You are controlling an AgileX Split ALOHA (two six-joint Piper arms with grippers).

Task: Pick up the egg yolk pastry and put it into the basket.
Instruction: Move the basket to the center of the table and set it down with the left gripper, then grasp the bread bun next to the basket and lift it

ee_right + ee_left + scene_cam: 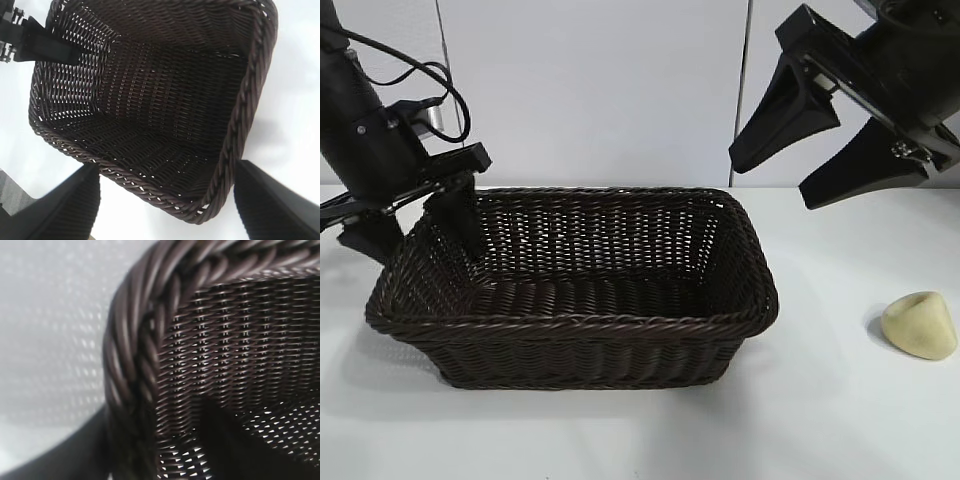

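Note:
The egg yolk pastry (920, 325), a small pale yellow cone-shaped lump, lies on the white table at the far right, apart from the basket. The dark woven basket (570, 325) stands at the middle and is empty. My left gripper (415, 235) straddles the basket's back left corner, one finger inside and one outside the rim (130, 340), open around the wall. My right gripper (775, 182) hangs open and empty high above the basket's right end, up and left of the pastry. In the right wrist view its fingers (65, 210) frame the basket's near corner (240, 125).
The white table (820, 420) spreads in front of and to the right of the basket. A pale wall stands behind. Black cables loop by the left arm (430, 75).

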